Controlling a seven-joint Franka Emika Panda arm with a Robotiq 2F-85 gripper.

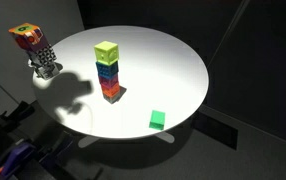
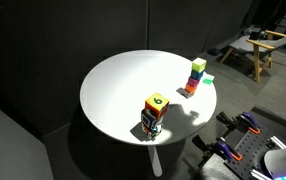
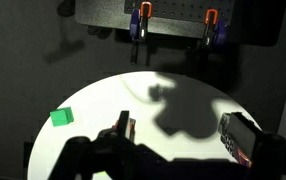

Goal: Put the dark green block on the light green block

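Note:
The dark green block [image 1: 158, 120] lies alone on the round white table [image 1: 163, 60], near its edge. It also shows in an exterior view [image 2: 208, 79] and at the left of the wrist view [image 3: 61, 117]. The light green block [image 1: 107, 50] tops a stack of coloured cubes [image 1: 109, 82] at mid-table, also seen in an exterior view [image 2: 199, 66]. It barely shows in the wrist view. My gripper [image 3: 180, 132] shows in the wrist view, high above the table, fingers wide apart and empty. Its shadow falls on the table.
A colourful cube on black-and-white patterned cubes [image 1: 35, 48] stands near the table edge, also in an exterior view [image 2: 154, 113]. Orange clamps [image 3: 141, 20] are fixed to a dark plate beyond the table. A chair [image 2: 258, 50] stands off to one side.

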